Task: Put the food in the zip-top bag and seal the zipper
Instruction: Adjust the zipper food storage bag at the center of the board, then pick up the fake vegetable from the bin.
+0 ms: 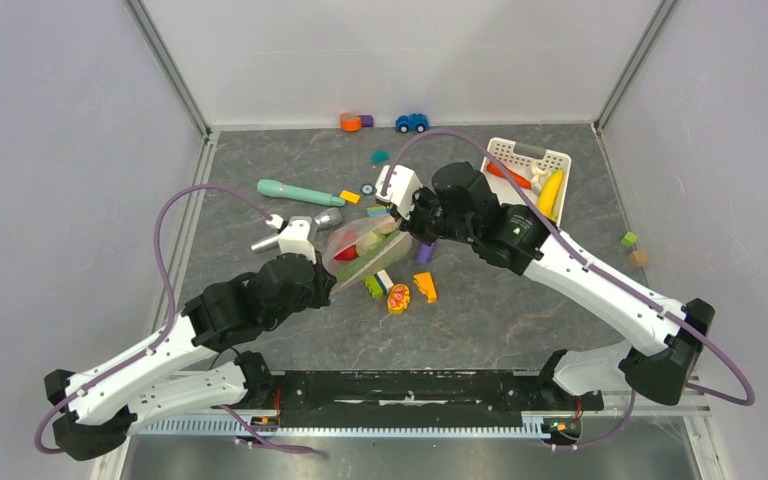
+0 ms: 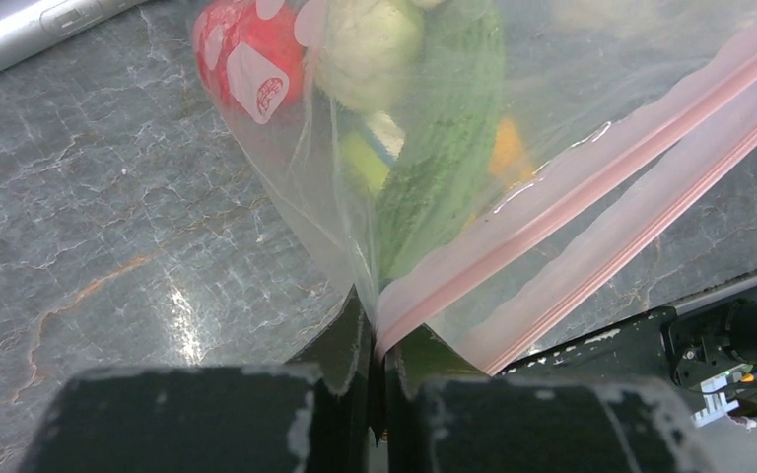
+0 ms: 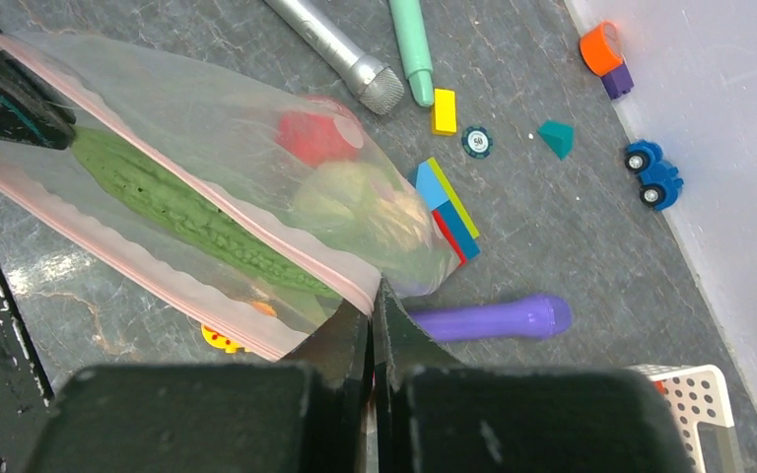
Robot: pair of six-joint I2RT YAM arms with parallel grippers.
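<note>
The zip-top bag [image 1: 358, 245] hangs stretched between both grippers above the table. Inside it lie a long green cucumber [image 3: 177, 207], a red tomato [image 3: 310, 138] and a pale green cabbage [image 3: 355, 202]. My left gripper [image 2: 377, 315] is shut on one end of the pink zipper [image 2: 572, 187]. My right gripper [image 3: 375, 301] is shut on the other end. The two halves of the zipper [image 3: 108, 251] stand apart along the mouth. A yellow banana [image 1: 552, 192] and an orange-red carrot [image 1: 510, 175] lie in the white basket [image 1: 520, 150].
A teal stick [image 1: 300, 192] and a silver microphone toy [image 1: 328, 218] lie behind the bag. A purple stick [image 3: 493, 317], coloured blocks [image 1: 385, 285] and yellow pieces [image 1: 425, 288] lie under and beside it. A blue car [image 1: 412, 122] sits by the back wall.
</note>
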